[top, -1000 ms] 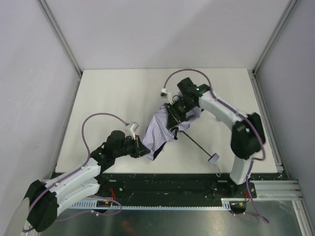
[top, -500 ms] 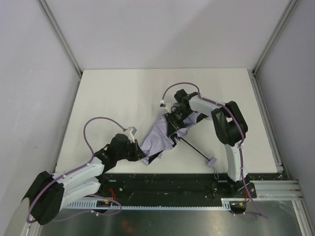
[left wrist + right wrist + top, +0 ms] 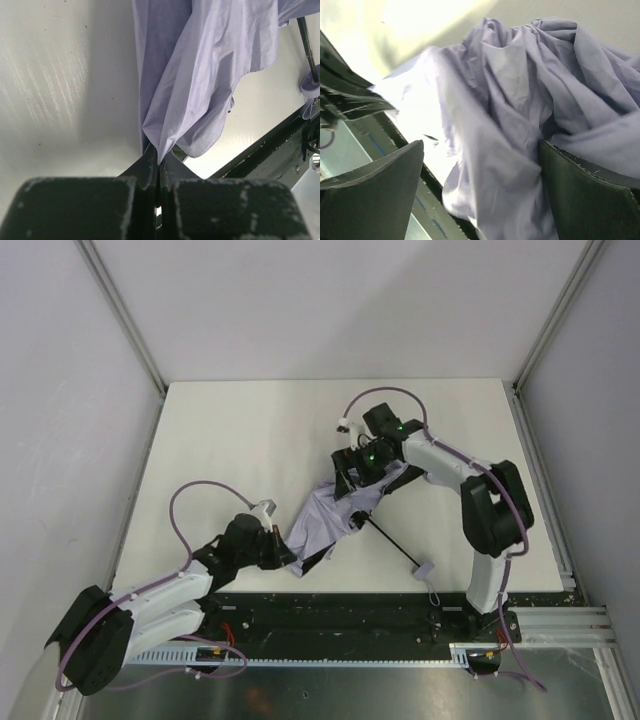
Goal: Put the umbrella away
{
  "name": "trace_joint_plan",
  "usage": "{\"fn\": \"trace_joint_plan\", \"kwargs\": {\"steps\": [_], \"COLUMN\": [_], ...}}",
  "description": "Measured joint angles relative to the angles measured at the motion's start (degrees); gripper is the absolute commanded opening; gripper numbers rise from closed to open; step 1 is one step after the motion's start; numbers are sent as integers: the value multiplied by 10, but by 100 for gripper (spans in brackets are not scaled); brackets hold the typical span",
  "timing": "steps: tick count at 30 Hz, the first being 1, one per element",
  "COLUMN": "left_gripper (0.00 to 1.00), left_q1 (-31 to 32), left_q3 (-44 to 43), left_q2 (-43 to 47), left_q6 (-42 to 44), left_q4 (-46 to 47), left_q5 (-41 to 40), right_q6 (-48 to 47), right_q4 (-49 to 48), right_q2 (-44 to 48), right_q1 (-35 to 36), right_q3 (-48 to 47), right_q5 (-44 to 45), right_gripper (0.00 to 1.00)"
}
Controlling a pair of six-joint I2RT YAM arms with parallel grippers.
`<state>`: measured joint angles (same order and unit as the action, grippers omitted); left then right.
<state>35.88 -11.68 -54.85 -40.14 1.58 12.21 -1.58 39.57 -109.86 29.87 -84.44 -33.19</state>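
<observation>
Ok, umbrella (image 3: 340,512) lies mid-counter (image 3: 230,430) near front edge: lavender canopy (image 3: 510,100) crumpled, black shaft (image 3: 390,540) out, handle (image 3: 424,569) front-right. Canopy hem pinched in left tool (image 3: 159,165); right tool (image 3: 352,468) spread over far end. Open counter behind, left.

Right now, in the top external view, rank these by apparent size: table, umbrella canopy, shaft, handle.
1. table
2. umbrella canopy
3. shaft, long but very thin
4. handle, smallest

Robotics lab cell: white table (image 3: 240,440) walled by plain grey panels (image 3: 330,300) on aluminium posts (image 3: 122,315), black mounting rail (image 3: 340,610) along its near edge
</observation>
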Motion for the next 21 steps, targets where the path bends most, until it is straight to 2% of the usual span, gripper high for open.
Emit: {"fn": "trace_joint_plan", "kwargs": {"steps": [8, 13, 21], "left_gripper": [0, 0, 0], "left_q1": [0, 0, 0], "left_q3": [4, 4, 5], "left_q2": [0, -13, -14], "left_q6": [-9, -10, -10], "left_q4": [12, 23, 29], "left_q5": [4, 12, 15], "right_q6": [52, 55, 60], "right_q4": [0, -4, -51], "right_q2": [127, 150, 83], "right_q1": [13, 82, 218], "right_q3": [-7, -14, 14], "right_q5": [34, 180, 435], "right_gripper": [99, 99, 99]}}
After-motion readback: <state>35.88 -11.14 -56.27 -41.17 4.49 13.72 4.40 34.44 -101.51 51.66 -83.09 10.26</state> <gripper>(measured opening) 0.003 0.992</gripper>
